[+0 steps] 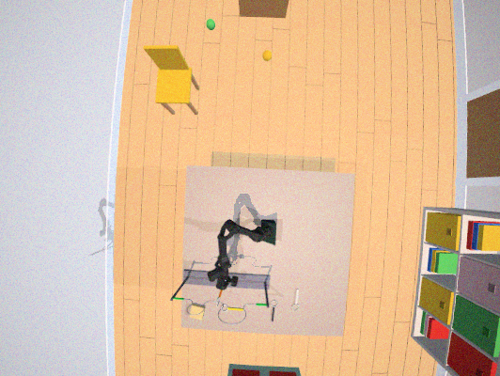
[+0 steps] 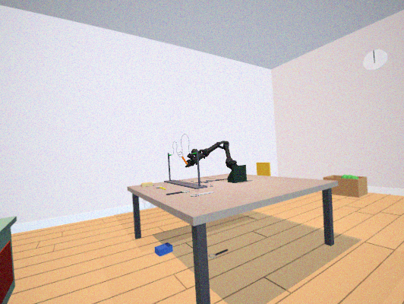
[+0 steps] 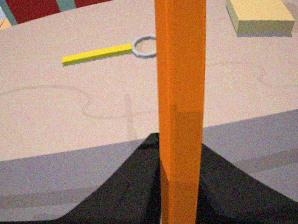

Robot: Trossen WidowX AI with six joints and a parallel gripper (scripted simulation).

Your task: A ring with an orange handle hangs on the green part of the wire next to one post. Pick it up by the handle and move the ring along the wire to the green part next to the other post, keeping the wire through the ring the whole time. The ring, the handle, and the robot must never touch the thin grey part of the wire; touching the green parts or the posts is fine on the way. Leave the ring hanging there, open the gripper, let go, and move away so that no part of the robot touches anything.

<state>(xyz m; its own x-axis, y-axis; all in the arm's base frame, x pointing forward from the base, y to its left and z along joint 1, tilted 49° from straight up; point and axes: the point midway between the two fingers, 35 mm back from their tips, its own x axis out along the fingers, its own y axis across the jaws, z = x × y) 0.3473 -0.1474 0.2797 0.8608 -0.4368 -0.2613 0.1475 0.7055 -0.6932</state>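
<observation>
The parallel-jaw gripper (image 1: 221, 288) (image 2: 187, 164) (image 3: 168, 141) pinches the orange handle (image 1: 220, 294) (image 2: 184, 160) (image 3: 181, 75) between its black fingers. The ring is tiny in the top and exterior views, at the handle's far end, between the wire frame's two posts; whether it touches the grey wire (image 1: 232, 322) (image 2: 184, 134) cannot be told. The wrist view shows the handle's faces and the grip closely but leaves the ring out; only the exterior view shows the wire's loops rising above the frame's base bar (image 1: 243, 280) (image 2: 185, 185).

The frame stands on a pinkish table top (image 1: 310, 244) (image 2: 243, 194) (image 3: 40, 120) with dark legs, over a plank floor (image 1: 320, 94) (image 2: 95, 258). Beyond the table are a yellow chair (image 1: 174, 86) (image 2: 263, 169) and, in the top view, a cubby shelf (image 1: 424, 226); a wall clock (image 2: 375, 59) shows only in the exterior view.

Near the frame lie a pale yellow block (image 1: 196, 311) (image 2: 146, 184) (image 3: 260, 17), a yellow-handled ring tool (image 1: 236, 308) (image 2: 162, 188) (image 3: 97, 53), a black-handled one (image 1: 273, 314) (image 2: 175, 193) and a white-handled one (image 1: 297, 296) (image 2: 205, 193). The winding wire fills the span between the frame's posts.
</observation>
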